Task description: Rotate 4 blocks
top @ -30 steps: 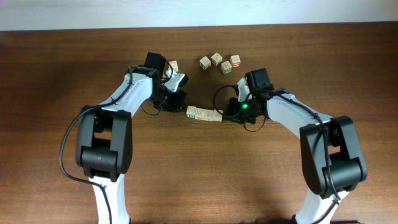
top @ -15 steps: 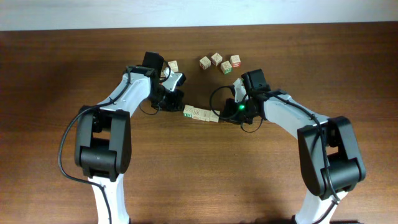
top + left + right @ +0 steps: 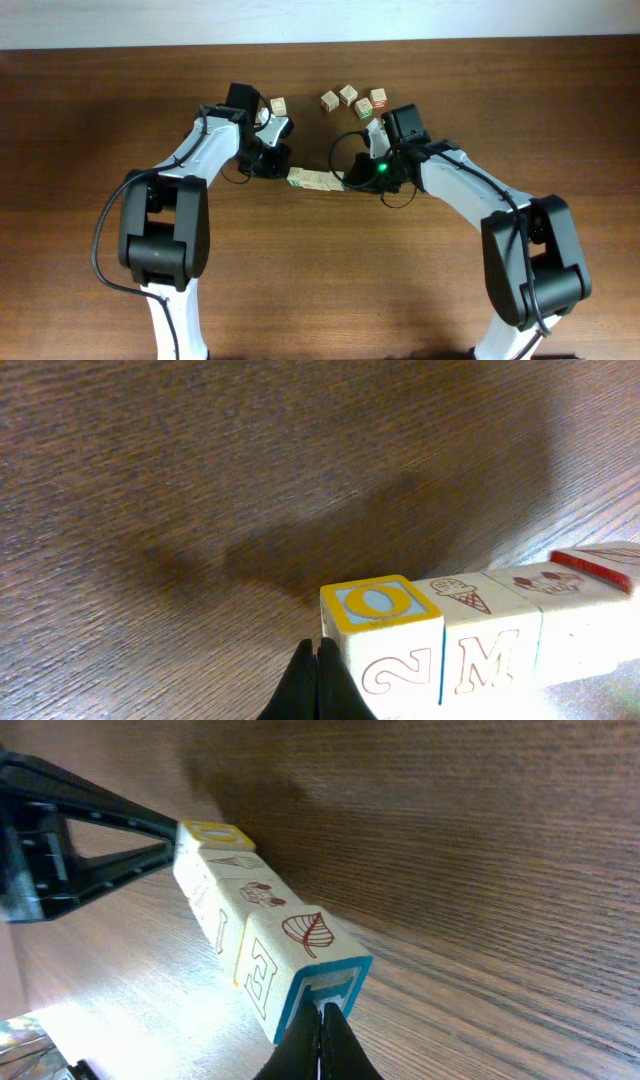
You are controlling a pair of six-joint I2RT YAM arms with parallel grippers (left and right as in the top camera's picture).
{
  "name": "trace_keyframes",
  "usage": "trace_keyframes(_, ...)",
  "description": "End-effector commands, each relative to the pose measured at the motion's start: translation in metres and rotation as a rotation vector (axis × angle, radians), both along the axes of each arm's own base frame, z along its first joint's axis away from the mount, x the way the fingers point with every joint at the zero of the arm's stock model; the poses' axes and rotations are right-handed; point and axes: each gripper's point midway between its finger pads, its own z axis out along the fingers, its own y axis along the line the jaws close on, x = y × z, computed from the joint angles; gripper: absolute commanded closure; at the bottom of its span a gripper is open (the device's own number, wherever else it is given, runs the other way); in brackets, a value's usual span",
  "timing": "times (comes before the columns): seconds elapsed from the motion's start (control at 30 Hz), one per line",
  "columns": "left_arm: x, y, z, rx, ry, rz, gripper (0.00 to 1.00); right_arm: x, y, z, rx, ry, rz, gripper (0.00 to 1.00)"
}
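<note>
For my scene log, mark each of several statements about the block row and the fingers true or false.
1. The four blocks lie in one touching row. True.
2. The left fingers are spread wide. False: they are shut, at the O block end.
3. The right fingers are shut at the row's blue-edged end. True.
4. The row is held above the table. False: it lies on the wood.
5. Other cubes sit apart, beyond the row. True.

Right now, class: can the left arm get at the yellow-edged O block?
Probably yes: the left fingers, shut, sit right against the O block, with nothing between them.
</note>
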Motion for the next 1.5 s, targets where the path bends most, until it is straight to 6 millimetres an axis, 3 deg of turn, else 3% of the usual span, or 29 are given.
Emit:
trace_keyframes(0.0, -0.006, -0.029, 0.01, -0.113, 0.01, -0.063, 1.0, 0.0, 0.03, 0.038, 0.094, -0.081, 0.084, 0.95)
trace_keyframes(0.47, -0.012, -0.038, 0.01, -0.111, 0.019, -0.085, 1.0, 0.0, 0.057, 0.052, 0.104, -0.136, 0.118, 0.96)
trace_keyframes(1.07, -0.026, -0.034, 0.009, -0.102, 0.091, -0.069, 1.0, 0.002, 0.062, 0.046, 0.05, -0.155, 0.092, 0.96)
trace_keyframes(1.17, -0.006, -0.021, 0.009, -0.1, 0.029, -0.035, 1.0, 0.005, 0.059, 0.044, 0.029, -0.164, 0.078, 0.96)
trace_keyframes(1.27, 0.025, 0.017, 0.004, -0.008, -0.067, 0.043, 1.0, 0.01, 0.052, 0.04, -0.017, -0.178, 0.051, 0.96)
trace_keyframes(1.33, 0.045, 0.035, 0.015, 0.011, -0.117, 0.084, 1.0, 0.013, 0.048, 0.038, -0.046, -0.191, 0.041, 0.96)
trace_keyframes(1.47, 0.057, 0.038, 0.029, 0.005, -0.152, 0.093, 1.0, 0.009, 0.058, 0.05, 0.009, -0.21, 0.104, 0.96)
